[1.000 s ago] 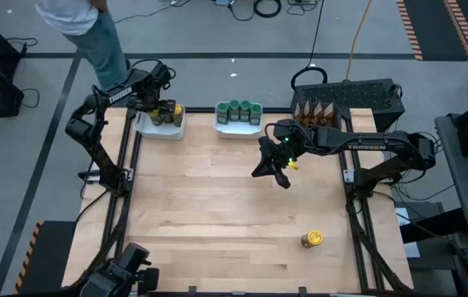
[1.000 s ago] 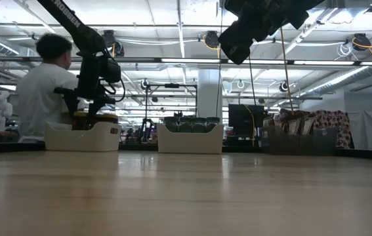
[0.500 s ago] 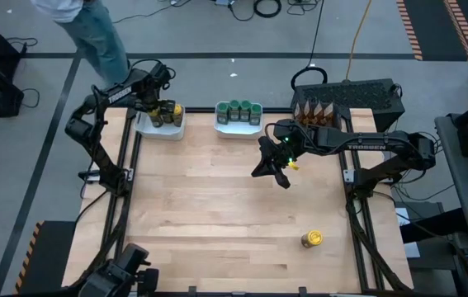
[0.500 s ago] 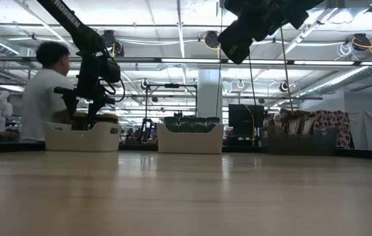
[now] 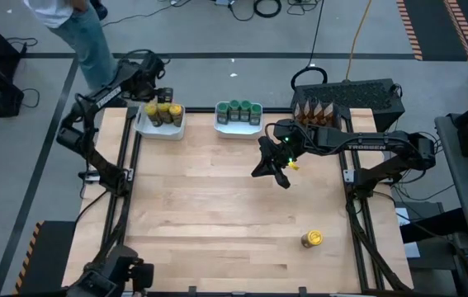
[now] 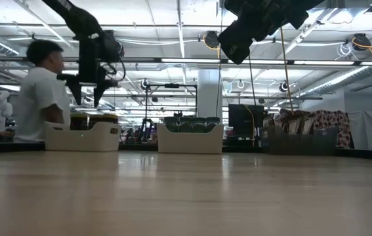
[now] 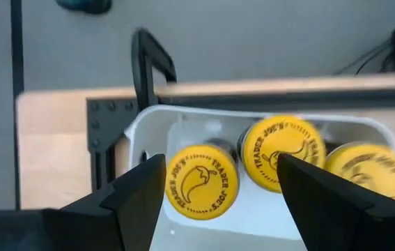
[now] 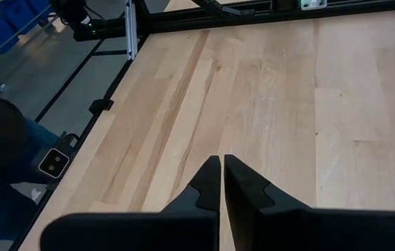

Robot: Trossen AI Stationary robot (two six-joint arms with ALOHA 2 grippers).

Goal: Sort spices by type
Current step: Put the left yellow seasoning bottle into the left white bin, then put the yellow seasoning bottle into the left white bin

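Note:
Three round jars with yellow lids point(image 7: 202, 183) stand in the left white tray point(image 7: 148, 125) at the table's far left. My left gripper point(image 7: 218, 174) hangs open above them, a finger on either side of the leftmost lid, touching nothing; in the high view it point(image 5: 146, 89) sits just beyond the tray point(image 5: 147, 130). Green-lidded jars point(image 5: 238, 109) fill the middle tray. Brown pointed packets point(image 5: 316, 108) stand in a dark holder at the far right. A lone yellow-lidded jar point(image 5: 312, 239) stands near the table's right front. My right gripper point(image 5: 276, 172) is shut, held above the table's middle.
A person point(image 6: 38, 92) stands beyond the table's far left corner. Bare wood point(image 5: 217, 206) stretches from the trays to the near edge. The black frame rails point(image 5: 126, 190) run along both sides.
My left gripper has risen straight off the left tray and drawn a little toward the far edge, leaving the yellow-lidded jars standing in the tray. The person behind the table has stepped toward the left.

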